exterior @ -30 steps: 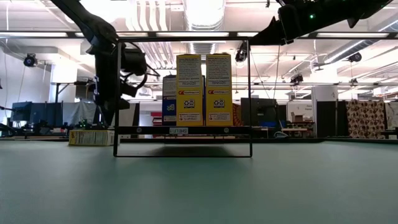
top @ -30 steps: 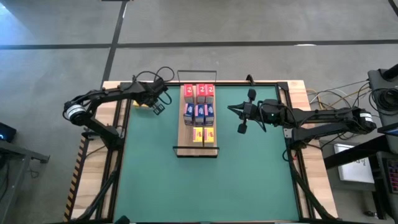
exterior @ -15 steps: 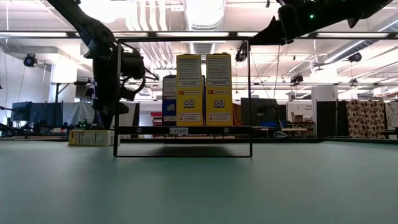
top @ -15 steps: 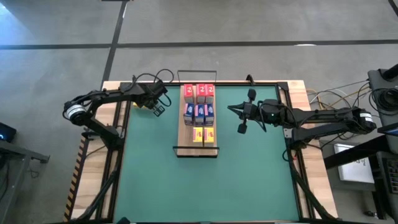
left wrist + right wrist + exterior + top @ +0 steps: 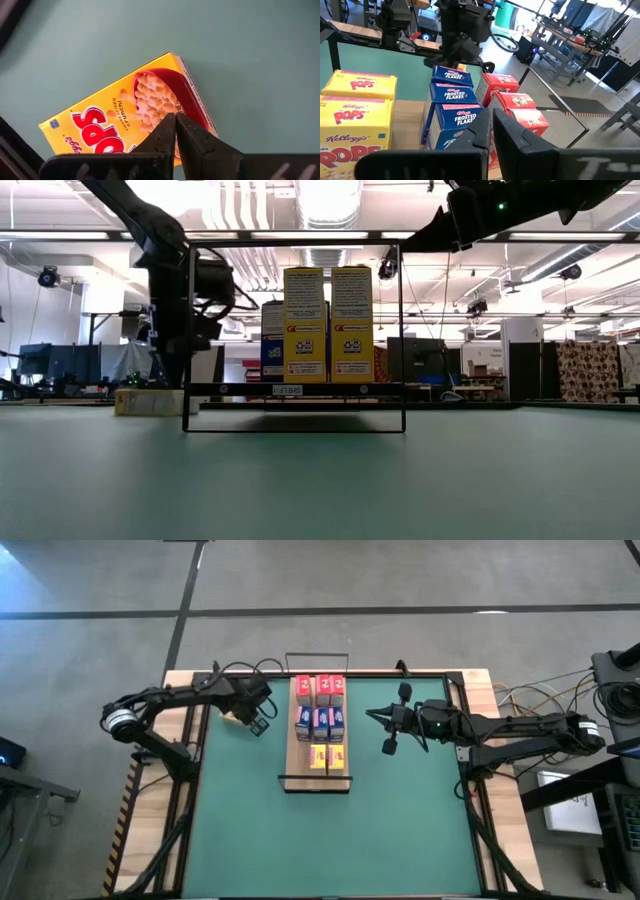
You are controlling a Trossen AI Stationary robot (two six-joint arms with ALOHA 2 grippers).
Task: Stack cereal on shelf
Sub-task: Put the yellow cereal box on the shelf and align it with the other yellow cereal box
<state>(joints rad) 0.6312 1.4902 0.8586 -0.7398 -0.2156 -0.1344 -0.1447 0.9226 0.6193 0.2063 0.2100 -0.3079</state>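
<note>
Green mat (image 5: 260, 830) carries a shelf (image 5: 300, 754) of cereal boxes (image 5: 320, 723); left gripper (image 5: 258, 722), closed, hovers over a flat yellow box (image 5: 115, 120) near its far left corner, right gripper (image 5: 388, 732) closed.

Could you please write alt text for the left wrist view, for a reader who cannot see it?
A yellow printed cardboard cereal box lies flat and askew on the green mat, its front showing a red bowl of cereal. The left gripper hangs directly over the box, its two dark fingers shut together.

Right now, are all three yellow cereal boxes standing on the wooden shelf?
No: only two yellow boxes stand on the shelf; the third yellow box lies flat on the green mat under the left hand.
</note>
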